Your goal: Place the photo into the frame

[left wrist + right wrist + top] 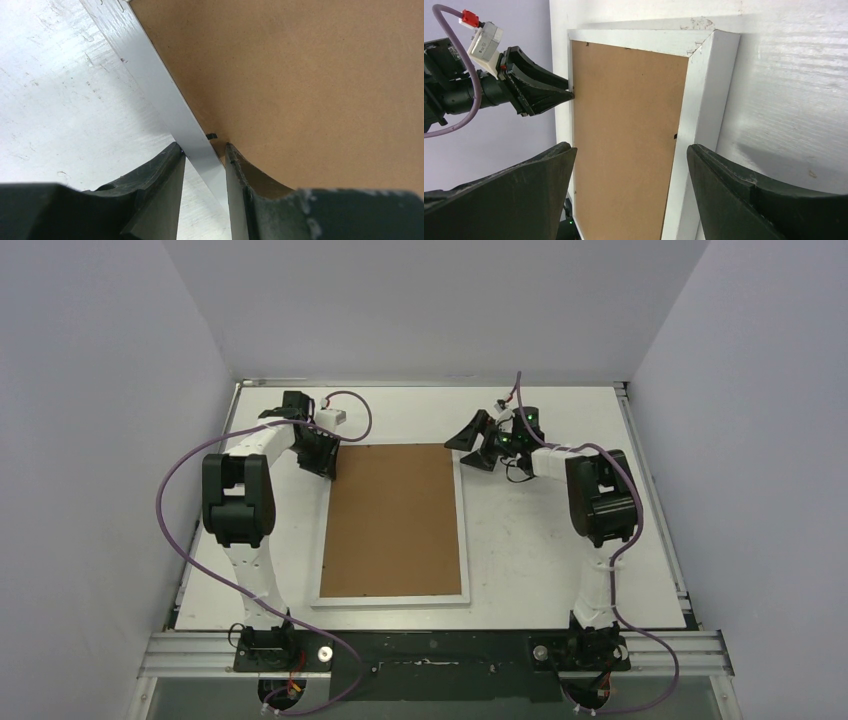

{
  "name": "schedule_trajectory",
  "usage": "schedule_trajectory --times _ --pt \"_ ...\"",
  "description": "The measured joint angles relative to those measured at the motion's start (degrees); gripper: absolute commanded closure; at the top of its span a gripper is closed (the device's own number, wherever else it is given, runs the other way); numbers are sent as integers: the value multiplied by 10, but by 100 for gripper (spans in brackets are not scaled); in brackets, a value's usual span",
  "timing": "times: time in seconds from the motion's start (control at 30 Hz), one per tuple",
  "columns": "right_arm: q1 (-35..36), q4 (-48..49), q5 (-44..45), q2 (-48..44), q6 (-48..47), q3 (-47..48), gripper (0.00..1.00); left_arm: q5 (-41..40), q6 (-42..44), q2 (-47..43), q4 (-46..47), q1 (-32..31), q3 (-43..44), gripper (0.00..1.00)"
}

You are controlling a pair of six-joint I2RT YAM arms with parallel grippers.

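White table [540, 540], frame [395, 520] brown back up, left gripper [202, 148] pinching its edge

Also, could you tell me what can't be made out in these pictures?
- The photo: in no view; the backing board would hide it if it lies inside the frame.
- Frame's front: face-down, every view.
- Left pincer: straddles the frame's rim in the left wrist view; actual contact unclear.
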Motion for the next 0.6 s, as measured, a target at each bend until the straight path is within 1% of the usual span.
schedule_trajectory --times 0.6 --pt "14 5 -4 0 6 -1 16 0 0 0 0 0 0 69"
